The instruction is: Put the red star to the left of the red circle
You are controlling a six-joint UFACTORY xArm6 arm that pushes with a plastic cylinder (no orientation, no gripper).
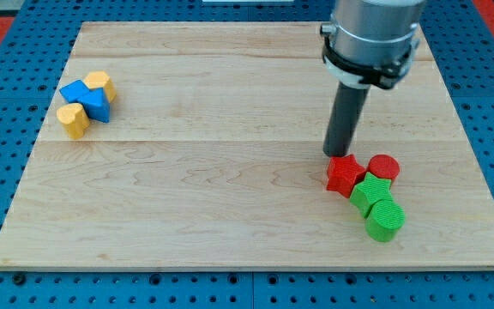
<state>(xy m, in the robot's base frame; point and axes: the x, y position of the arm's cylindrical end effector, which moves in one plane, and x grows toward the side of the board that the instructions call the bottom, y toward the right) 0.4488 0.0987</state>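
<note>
The red star [344, 175] lies on the wooden board at the lower right, just left of the red circle [384, 166] and close to it. My tip [336, 154] stands right above the star at its upper left edge, touching or nearly touching it. The star also sits against the green blocks below the circle.
A green block [370, 191] and a green cylinder [385, 220] sit just below the red circle. At the view's left is a cluster: two blue blocks [87, 97] and two yellow blocks [73, 119]. The board's edge [256, 263] runs along the bottom.
</note>
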